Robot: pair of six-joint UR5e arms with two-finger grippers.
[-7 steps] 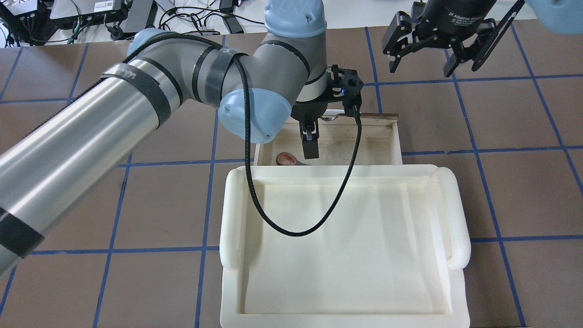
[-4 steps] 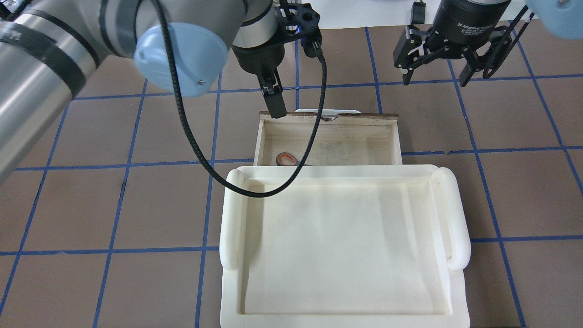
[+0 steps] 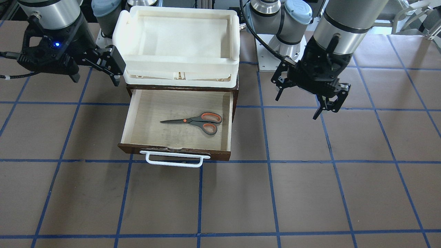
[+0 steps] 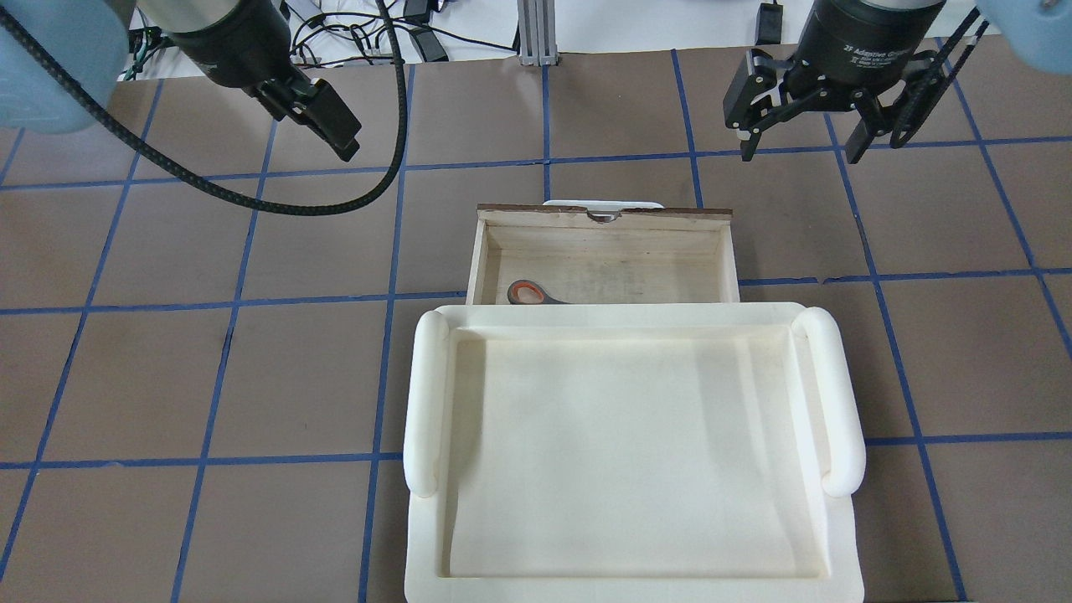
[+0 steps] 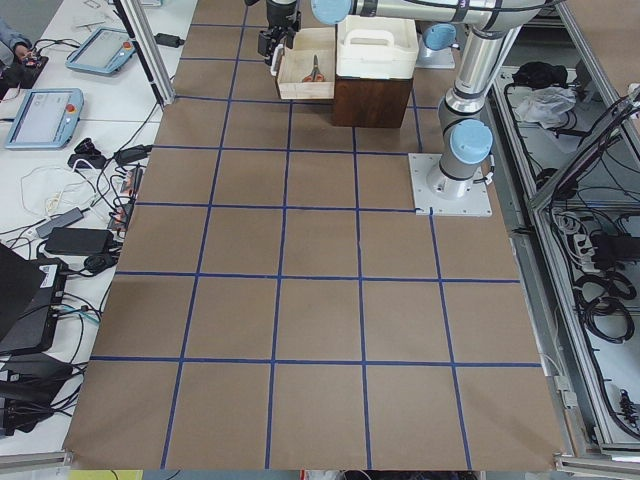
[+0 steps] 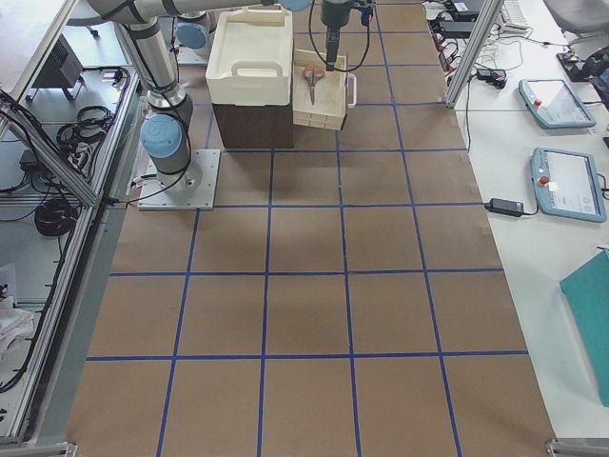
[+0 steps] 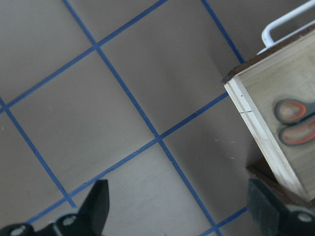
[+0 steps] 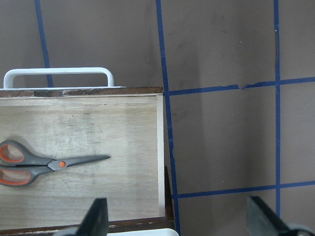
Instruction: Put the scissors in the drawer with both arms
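Scissors, small, with dark grey blades and orange-lined grey loops point(image 3: 194, 121), lie flat on the pale plywood floor of the open dark brown wooden drawer point(image 3: 131, 117). Their loops lie toward its left wall and the blades point right. The drawer's white bar handle point(image 3: 174, 162) faces the operators' edge of the brown, blue-gridded surface point(image 3: 310, 179). Both black two-finger claws hang released and empty above the surface, the left claw point(image 7: 177, 196) off the drawer's left side, the right claw point(image 4: 800, 151) off its right. A white foam tray point(image 4: 628, 452) atop the cabinet hides all but one loop of the scissors from overhead. The left wrist camera cuts off the blades, and in both side views the pair is too small to read.
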